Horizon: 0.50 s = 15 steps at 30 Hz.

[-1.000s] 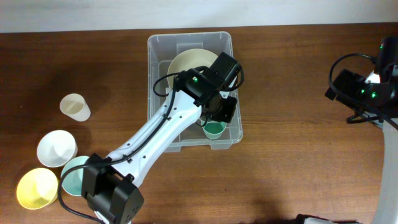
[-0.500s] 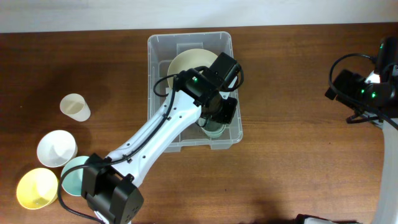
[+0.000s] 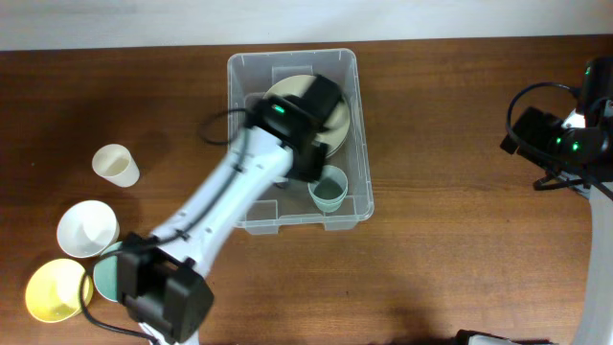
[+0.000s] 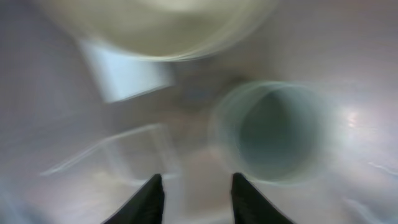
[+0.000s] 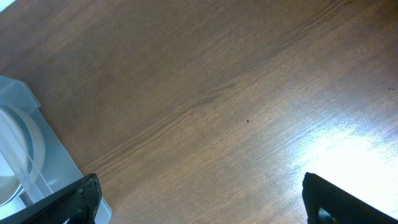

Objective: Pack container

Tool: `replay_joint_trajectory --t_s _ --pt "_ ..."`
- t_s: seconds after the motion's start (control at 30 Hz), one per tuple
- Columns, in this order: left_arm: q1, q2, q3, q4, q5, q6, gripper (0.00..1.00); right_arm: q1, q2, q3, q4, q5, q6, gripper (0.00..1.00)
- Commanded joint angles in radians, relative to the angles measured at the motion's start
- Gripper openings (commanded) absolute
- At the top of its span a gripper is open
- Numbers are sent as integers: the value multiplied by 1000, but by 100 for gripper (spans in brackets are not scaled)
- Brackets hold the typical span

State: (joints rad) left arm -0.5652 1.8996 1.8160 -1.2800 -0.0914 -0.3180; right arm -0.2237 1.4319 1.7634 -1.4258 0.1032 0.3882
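Sitting at the far middle of the brown wooden counter [image 3: 460, 249], the clear plastic container [image 3: 365, 192] lies directly beneath the left pincer [image 4: 198, 200]. That pincer's arm reaches in from the near edge and crosses the bin's near-left wall. The left pincer is released: its two dark fingertips stand apart with nothing between them, above the bin floor. Just to the near right of those tips a teal cup [image 4: 273, 134] stands upright in the bin's near-right corner. Ahead of the pincer a cream bowl [image 4: 161, 25] fills the far half of the bin. Ahead and to the left, a white label [image 4: 127, 71] shows on the floor. The left wrist view is blurred, so finer detail is lost.

The counter shows clear wood grain, with a bright patch of glare in the right wrist view, and a pale strip [image 3: 306, 19] runs along its far edge. The right pincer [image 5: 199, 205] is well off to the container's right. It is also released, fingers wide apart above bare wood, with only a corner of the bin to its left.

Well behind and left of the left pincer, near the arm's base, stand a cream cup [image 3: 116, 165], a white bowl [image 3: 87, 228], a yellow bowl [image 3: 57, 290] and a teal bowl [image 3: 103, 275]. The arm's base partly covers the teal bowl. From overhead, the arm also hides the middle of the bin.
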Motion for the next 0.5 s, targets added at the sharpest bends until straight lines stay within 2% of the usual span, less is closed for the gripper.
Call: replay_joint_trajectory --t_s 0.0,0.03,0.13,0.27,0.47 --pt "174 -61 27 -17 -150 -3 58 -6 2 -6 0 -6 -6 99" --pt "229 -68 27 -15 -150 -3 66 -6 2 -6 1 -6 -10 99" --pt "430 -77 27 1 -147 -3 72 -6 2 -6 0 -6 -10 99" --pt "612 -64 27 39 -82 -2 72 -6 2 -6 1 -6 -10 99" --pt "756 -3 25 76 -51 24 72 -6 2 -6 0 -6 -13 99"
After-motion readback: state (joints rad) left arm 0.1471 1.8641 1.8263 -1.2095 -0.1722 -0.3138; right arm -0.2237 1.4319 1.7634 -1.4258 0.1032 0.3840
